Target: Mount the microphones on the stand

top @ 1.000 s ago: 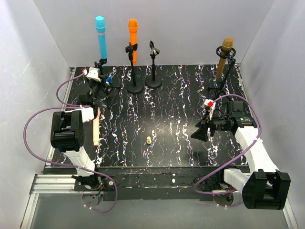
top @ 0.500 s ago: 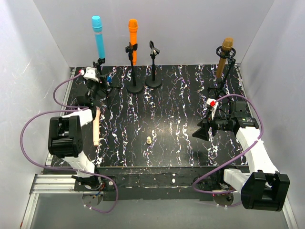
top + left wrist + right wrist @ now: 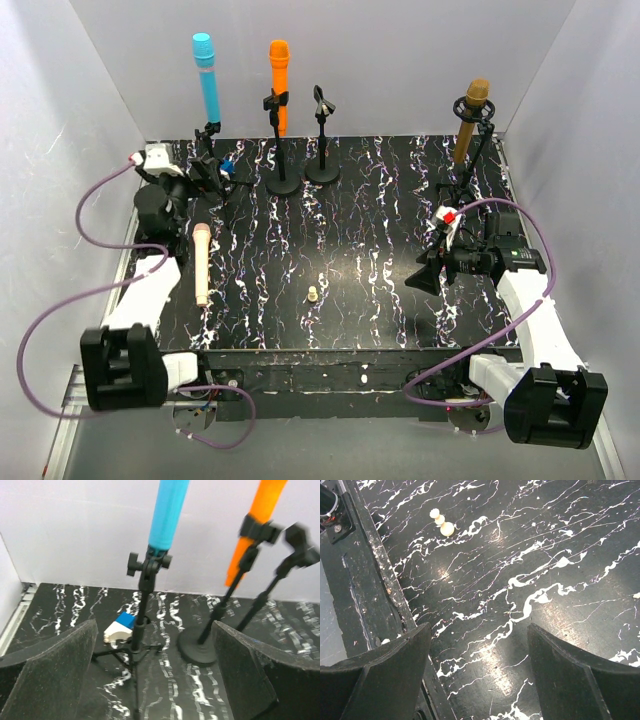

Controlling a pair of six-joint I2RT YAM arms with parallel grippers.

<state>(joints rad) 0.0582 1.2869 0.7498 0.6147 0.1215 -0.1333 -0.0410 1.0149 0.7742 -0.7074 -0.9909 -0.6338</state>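
Gaped wide at the left gripper [image 3: 152, 672], gripping nothing. Faced the blue mic [image 3: 169, 512] straight ahead, clipped upright on its stand [image 3: 142, 605], head up. Found the orange mic [image 3: 260, 520] ahead to the right, likewise clipped, head up. Found the pink mic [image 3: 201, 265] flat on the table [image 3: 380, 200] behind that gripper, long axis near to far. Hung open and empty at the right gripper [image 3: 479, 672], with the brown mic [image 3: 470, 120] beyond it, tilted in its clip, and the peg [image 3: 441, 522] ahead.
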